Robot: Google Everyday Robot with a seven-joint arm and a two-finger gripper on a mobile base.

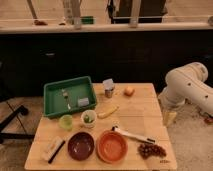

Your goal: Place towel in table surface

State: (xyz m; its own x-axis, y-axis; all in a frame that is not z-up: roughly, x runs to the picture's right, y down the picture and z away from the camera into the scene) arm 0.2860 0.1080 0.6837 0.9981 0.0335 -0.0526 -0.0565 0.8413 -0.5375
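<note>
A small pale grey folded piece (83, 102), which looks like the towel, lies in the right part of the green tray (54, 107) at the table's back left, beside a fork (66, 98). My gripper (170, 118) hangs off the table's right edge, pointing down, at the end of the white arm (190, 85). It is far from the tray and holds nothing that I can see.
On the wooden table (145, 107) stand a can (108, 90), an orange (129, 90), a banana (108, 111), a green cup (66, 121), a white cup (88, 119), a brown bowl (81, 145), an orange bowl (112, 146), a utensil (134, 135), grapes (151, 150) and a brush (53, 148).
</note>
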